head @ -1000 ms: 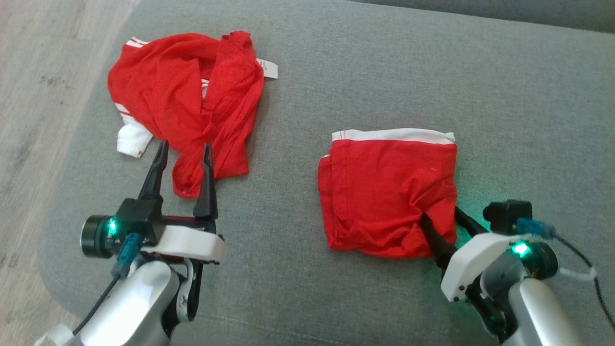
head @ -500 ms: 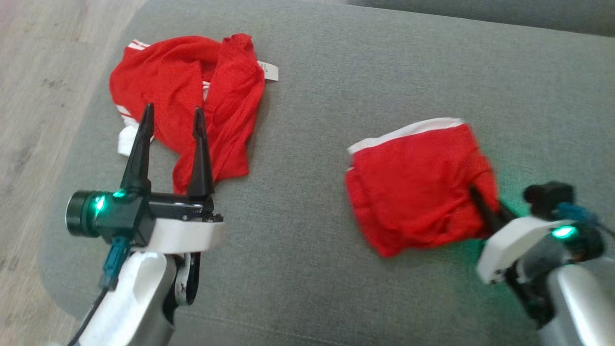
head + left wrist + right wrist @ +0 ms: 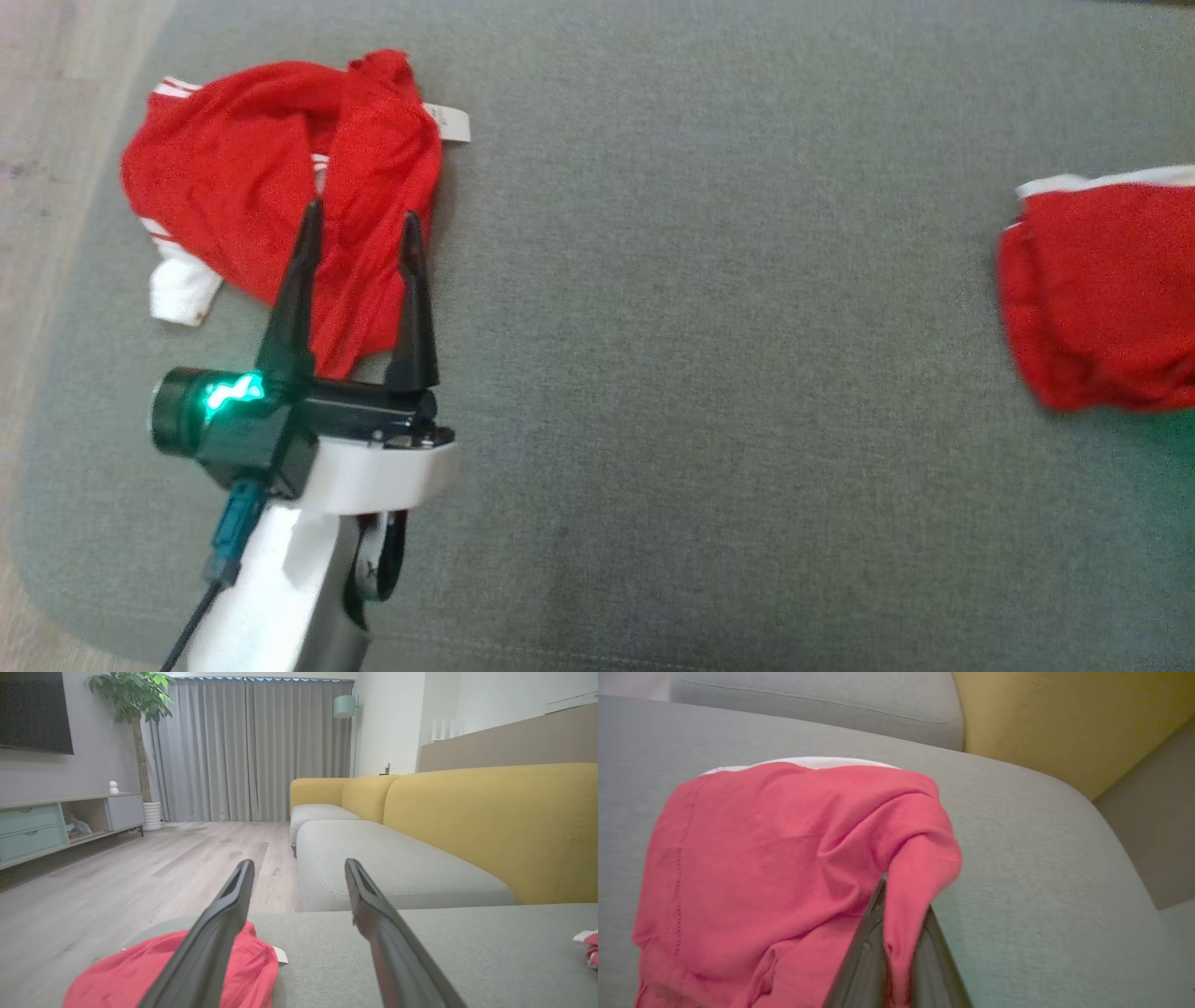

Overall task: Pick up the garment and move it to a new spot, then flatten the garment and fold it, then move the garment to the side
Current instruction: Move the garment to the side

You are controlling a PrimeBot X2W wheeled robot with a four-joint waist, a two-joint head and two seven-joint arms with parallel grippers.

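The folded red garment with a white band (image 3: pixel 1102 299) lies on the grey sofa cushion (image 3: pixel 700 373), cut off by the head view's right edge. The right wrist view shows this garment (image 3: pixel 784 858) close up, with my right gripper (image 3: pixel 901 905) shut on a fold at its near right corner. My left gripper (image 3: pixel 359 219) is open with nothing between its fingers. It hovers above the near edge of a second, crumpled red garment (image 3: pixel 243 187) at the cushion's far left. The left wrist view shows the same left gripper (image 3: pixel 299 863) and crumpled garment (image 3: pixel 117 975).
The cushion's rounded left edge drops to a wooden floor (image 3: pixel 47 93). A yellow sofa backrest (image 3: pixel 1064 718) rises beyond the cushion's far right corner. A white tag (image 3: pixel 448 121) sticks out of the crumpled garment. The cushion between the two garments is bare grey fabric.
The right gripper has dragged the folded garment far to the right, to the head view's edge. The head camera has shifted a little. The left gripper stays open over the crumpled garment.
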